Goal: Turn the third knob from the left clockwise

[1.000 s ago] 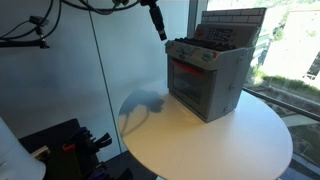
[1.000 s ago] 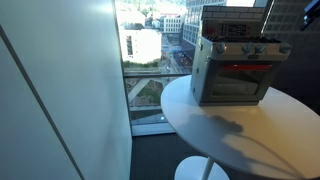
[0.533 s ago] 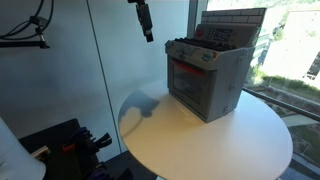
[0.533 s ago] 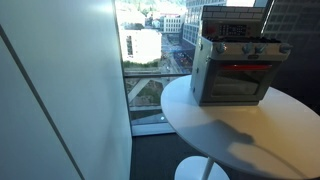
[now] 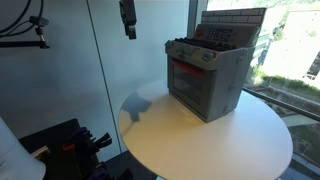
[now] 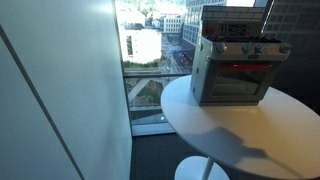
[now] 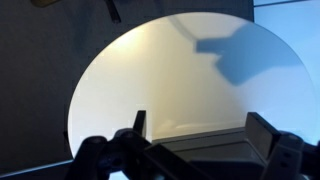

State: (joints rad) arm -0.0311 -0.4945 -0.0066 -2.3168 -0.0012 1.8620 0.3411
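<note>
A grey toy oven [image 5: 208, 78] with a red handle above its window stands at the far side of the round white table [image 5: 215, 140]; it also shows in an exterior view [image 6: 235, 70]. A row of small knobs [image 5: 194, 54] runs along its top front edge, and shows in an exterior view [image 6: 247, 48] too. My gripper [image 5: 128, 18] hangs high in the air, well away from the oven and above the table, touching nothing. In the wrist view the gripper [image 7: 202, 126] is open and empty, with the table [image 7: 150, 70] and the oven's dark top [image 7: 205, 155] between the fingers.
A glass wall and window [image 6: 150, 60] lie beside the table. Dark equipment [image 5: 70, 145] sits on the floor near the table's edge. The table stands on a single pedestal [image 6: 200, 170].
My gripper has moved steadily away from the oven's knobs, sideways and slightly up. Its shadow on the table has slid along with it.
</note>
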